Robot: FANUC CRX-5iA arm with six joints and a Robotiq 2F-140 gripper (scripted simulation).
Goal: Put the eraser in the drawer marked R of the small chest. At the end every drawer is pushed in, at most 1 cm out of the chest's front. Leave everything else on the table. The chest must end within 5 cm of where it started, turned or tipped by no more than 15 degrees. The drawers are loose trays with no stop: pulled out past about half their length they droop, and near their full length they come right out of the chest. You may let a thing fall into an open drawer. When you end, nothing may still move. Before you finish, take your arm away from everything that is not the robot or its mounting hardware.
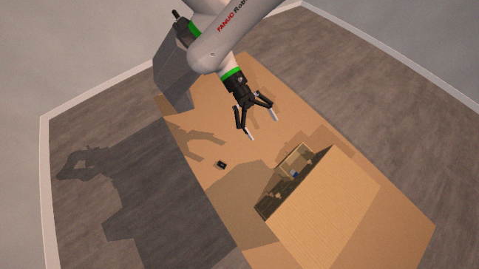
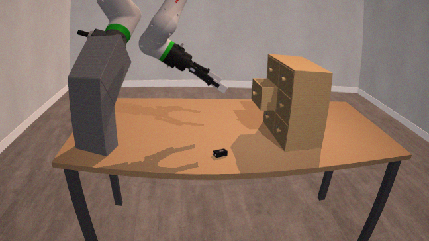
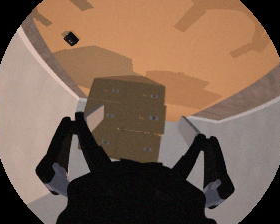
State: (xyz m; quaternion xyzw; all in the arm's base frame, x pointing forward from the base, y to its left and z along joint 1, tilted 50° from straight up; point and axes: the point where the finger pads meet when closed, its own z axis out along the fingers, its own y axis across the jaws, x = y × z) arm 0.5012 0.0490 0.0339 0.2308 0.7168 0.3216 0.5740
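Exterior view: our gripper (image 2: 221, 85) hangs spread wide and empty, tilted toward the chest (image 2: 299, 101) — one drawer (image 2: 263, 93) stands out, with its inside hidden.

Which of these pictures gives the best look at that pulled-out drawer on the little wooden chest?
The top view: it looks down into the open drawer, showing a small blue-and-white thing inside. The exterior view shows the drawer from the side, its inside hidden. The wrist view shows the chest front-on and blurred.

Pincer (image 2: 221, 86) tilted toward chest (image 2: 299, 101), one drawer (image 2: 263, 93) pulled out, black eraser (image 2: 220, 152) on table (image 2: 357, 138)
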